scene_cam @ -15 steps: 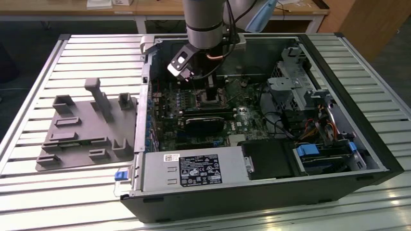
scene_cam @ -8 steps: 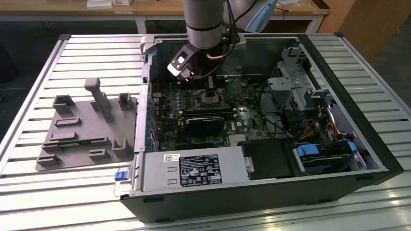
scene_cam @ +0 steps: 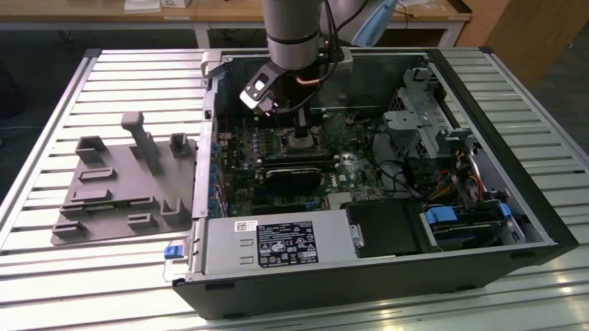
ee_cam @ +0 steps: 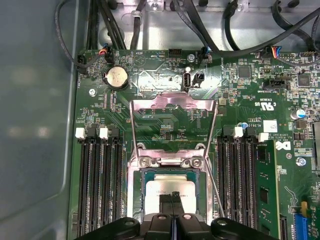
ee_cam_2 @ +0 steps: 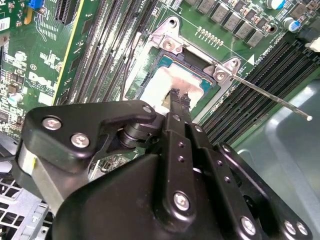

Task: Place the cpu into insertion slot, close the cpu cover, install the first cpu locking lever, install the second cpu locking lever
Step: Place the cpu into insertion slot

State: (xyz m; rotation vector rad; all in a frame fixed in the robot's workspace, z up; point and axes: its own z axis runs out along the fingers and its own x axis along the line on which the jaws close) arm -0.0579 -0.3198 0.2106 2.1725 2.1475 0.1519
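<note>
The cpu (ee_cam: 167,189) lies flat in the insertion slot (ee_cam: 134,192), its pale silvery top showing in both wrist views (ee_cam_2: 159,86). My gripper (ee_cam: 173,199) hangs straight over it with its two black fingers shut together, tips at or just above the chip's top (ee_cam_2: 177,97); I cannot tell whether they touch. The cpu cover (ee_cam: 172,101) stands swung up and open behind the socket. One thin wire locking lever (ee_cam_2: 270,96) sticks out unlatched beside the socket (ee_cam: 216,185). In the exterior view the gripper (scene_cam: 304,131) reaches down into the open computer case (scene_cam: 368,276).
Long black memory slots (ee_cam: 97,185) flank the socket on both sides (ee_cam: 240,185). Black cables (ee_cam: 210,35) run along the case wall behind the board. A grey fixture plate (scene_cam: 124,186) lies on the slatted table at the exterior view's left.
</note>
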